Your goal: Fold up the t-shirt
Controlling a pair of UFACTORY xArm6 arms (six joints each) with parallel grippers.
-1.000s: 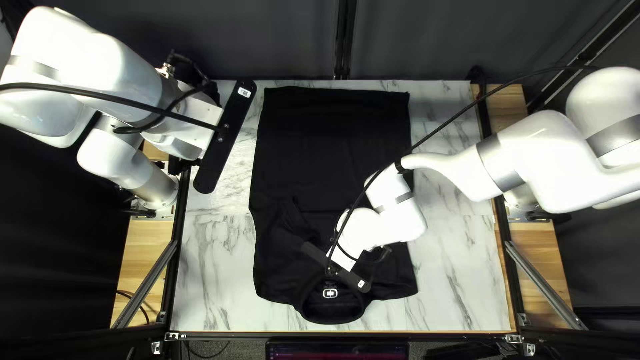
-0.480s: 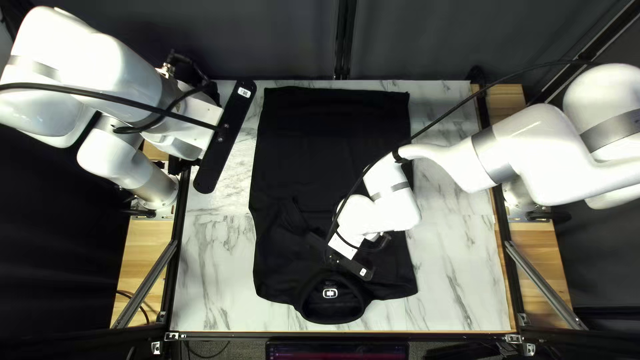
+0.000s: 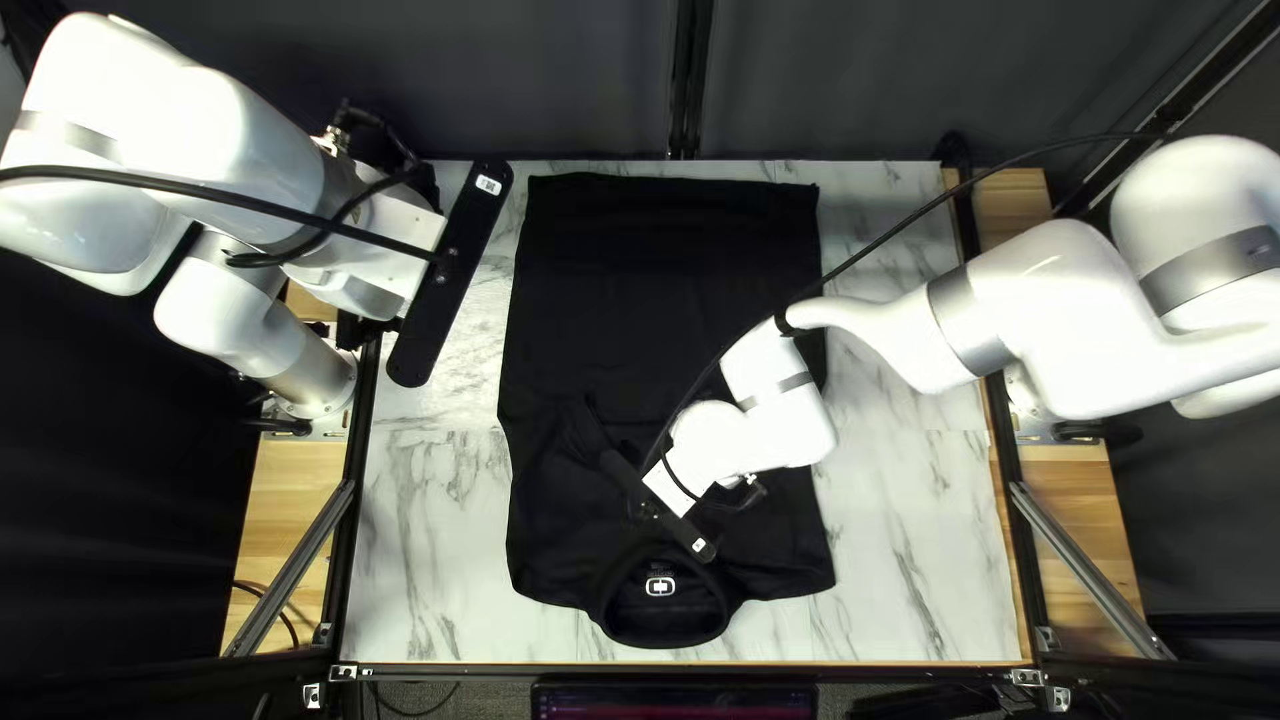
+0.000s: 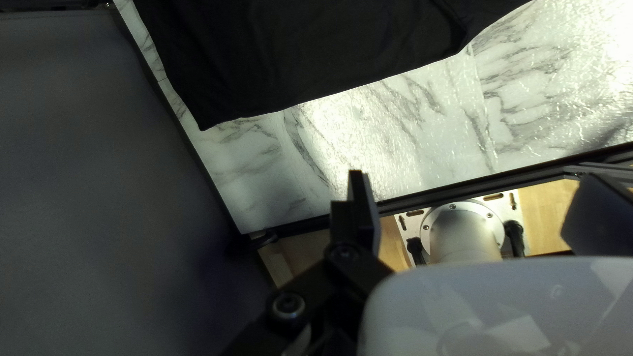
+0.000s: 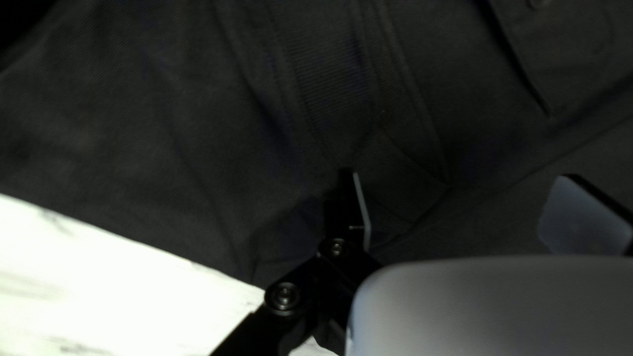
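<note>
- On the middle of the marble table (image 3: 920,560), the black t-shirt (image 3: 667,267) lies laid out; marble shows along both of its long sides.
- Its collar (image 3: 608,607) points to the table's near edge, and its hem (image 3: 674,184) is toward the far edge, near the curtain (image 3: 534,80).
- The shirt's long axis runs almost straight from near edge to far edge, between the two arm bases; it is clearly longer than it is wide.
- Shirts: one, with one collar and one pale badge (image 3: 660,587) by the collar.
- Arms: two. The left arm (image 3: 200,120) is at the left of the top left view, the right arm (image 3: 1094,307) reaches in from the right.
- Grippers: two, with two fingers each.
- The left gripper (image 3: 367,296) is off to the shirt's side, by the table's left edge. Its fingers are spread wide, with no cloth pinched; a corner of the shirt lies ahead of them, across a strip of marble.
- The right gripper (image 3: 670,491) is over the collar half of the shirt. Its fingers are spread too, well apart, with cloth under them; whether a fingertip touches it, I cannot tell.
- Screens: one (image 3: 674,702), just outside the table's near edge.
</note>
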